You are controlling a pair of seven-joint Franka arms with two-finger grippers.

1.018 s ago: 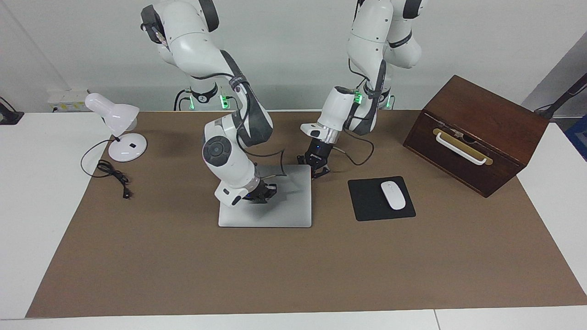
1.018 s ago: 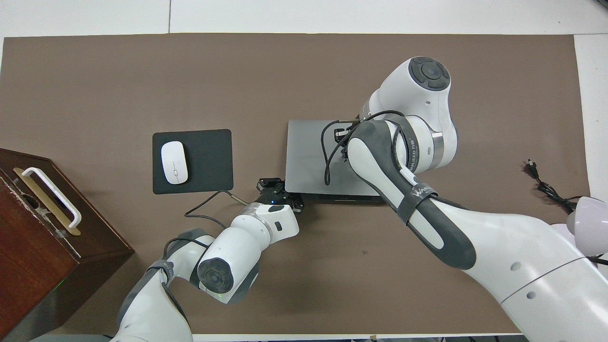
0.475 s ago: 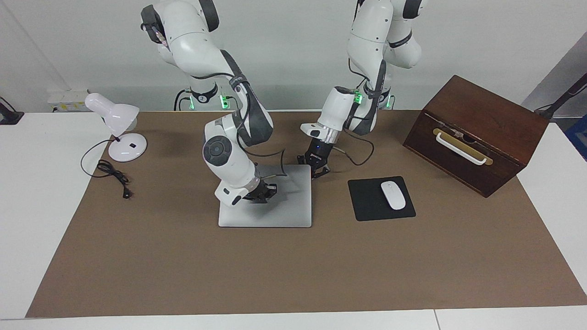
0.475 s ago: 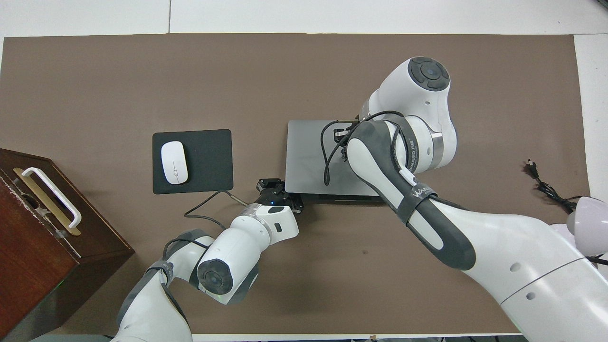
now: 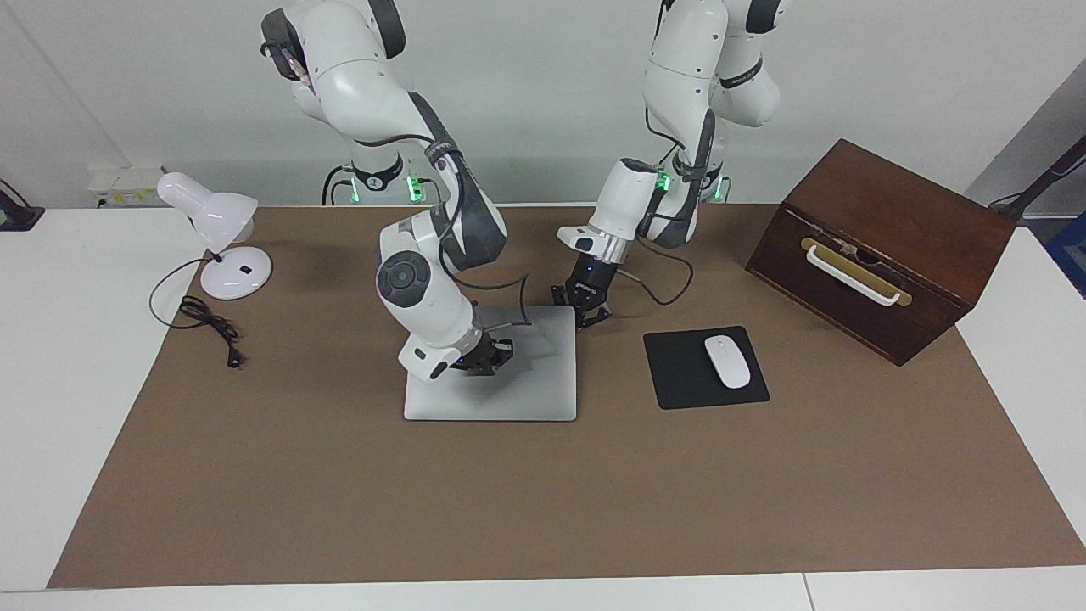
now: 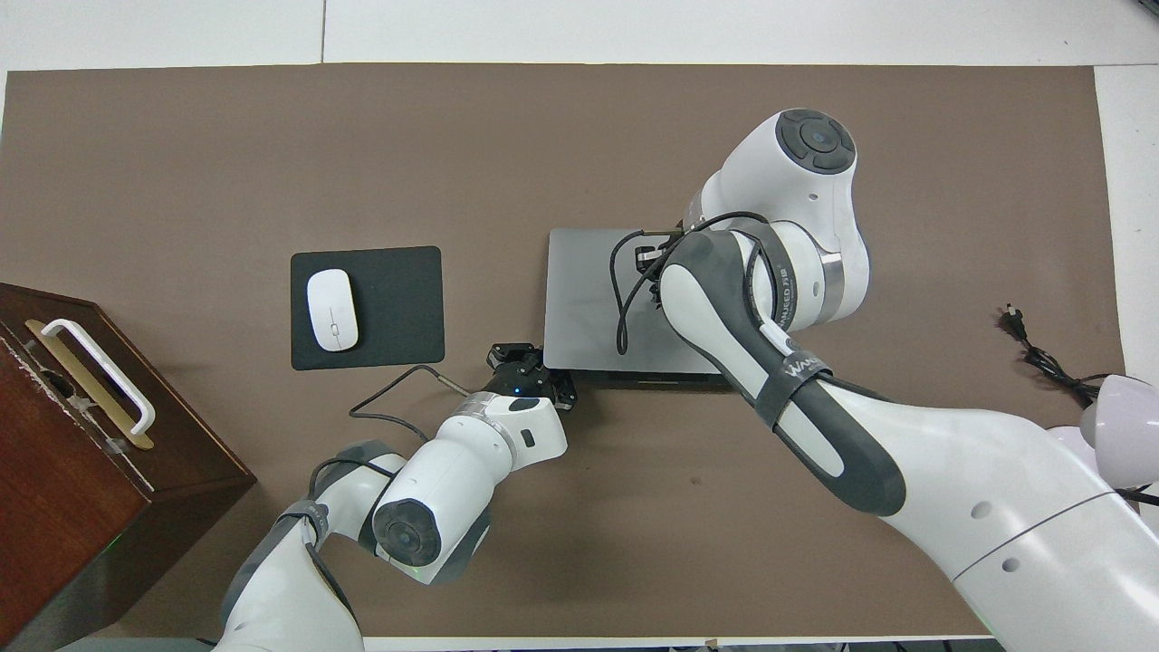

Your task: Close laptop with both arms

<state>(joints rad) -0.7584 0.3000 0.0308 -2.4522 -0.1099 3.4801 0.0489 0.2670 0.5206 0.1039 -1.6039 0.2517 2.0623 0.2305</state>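
Facing view shows the laptop [image 5: 509, 382] lying flat and closed on the brown mat [image 5: 543, 501] of the surface, about in the middle between the two arms' ends. The right claw [image 5: 492, 356] is low over the lid, its fingers pressed together and holding nothing; whether it touches the lid I cannot tell. The left claw [image 5: 591, 316] is at the laptop's corner that is nearest to the robots and toward the left arm's end, also pressed together and empty. In the overhead view the lid [image 6: 589, 299] is plain grey, and the right arm's elbow covers a big part of it. The left claw [image 6: 530, 367] stands there at the hinge-edge corner. The mouse pad [image 5: 691, 373] with a white mouse [image 5: 728, 361] on it lies beside the laptop, toward the left arm's end. A brown wooden box [image 5: 882, 246] stands further toward that end. A white lamp [image 5: 216, 238] with its black cable stands at the right arm's end.
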